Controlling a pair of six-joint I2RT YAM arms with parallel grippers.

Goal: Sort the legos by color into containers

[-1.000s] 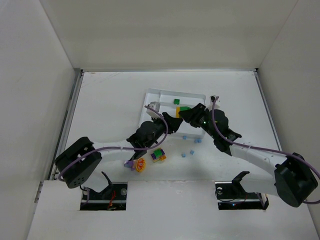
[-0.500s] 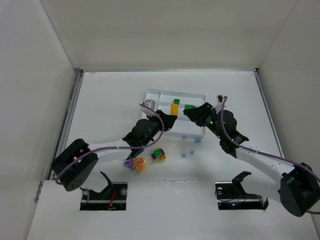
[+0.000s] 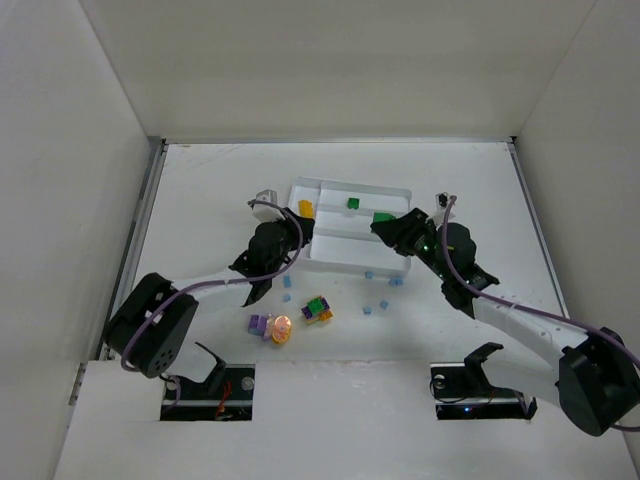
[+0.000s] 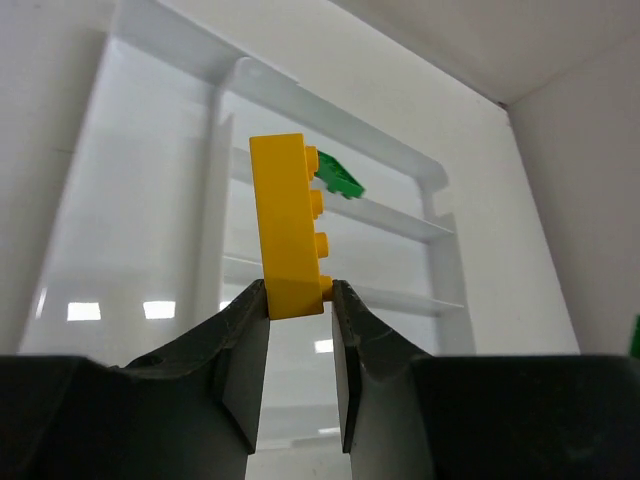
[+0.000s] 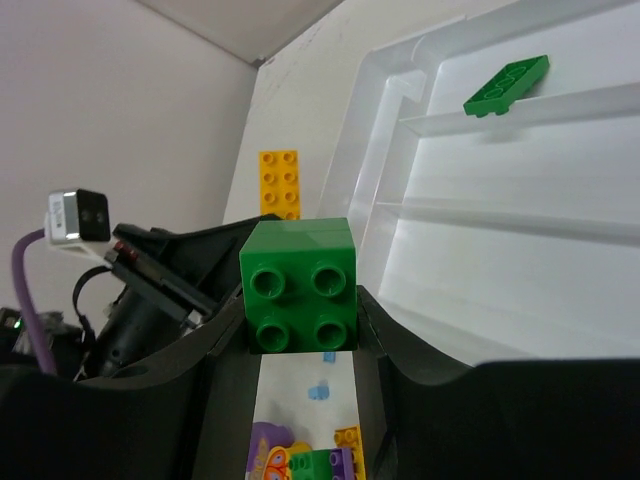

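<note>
Half a second before, the left gripper (image 3: 303, 212) had hung over the middle of the tray (image 3: 345, 246); it had since swung to the tray's left end, taking the yellow brick (image 3: 305, 208) with it. Its fingers were clamped on the lower end of that brick (image 4: 288, 225), which stood upright above the tray; which compartment lay beneath could not be told. The right gripper (image 3: 384, 222) had barely shifted at the tray's right side, and was pinching a green brick (image 5: 302, 285) by its sides, studs facing the wrist camera.

The table (image 3: 210, 190) was plain matte white, closed in by white walls (image 3: 60, 150). The tray was glossy white plastic with thin dividers, and a flat green piece (image 3: 353, 203) lay in its far compartment. On the table near the tray's front edge lay a green, purple and yellow cluster (image 3: 318, 310), a purple block touching a round orange piece (image 3: 272, 326), and tiny light blue bricks (image 3: 369, 309).
</note>
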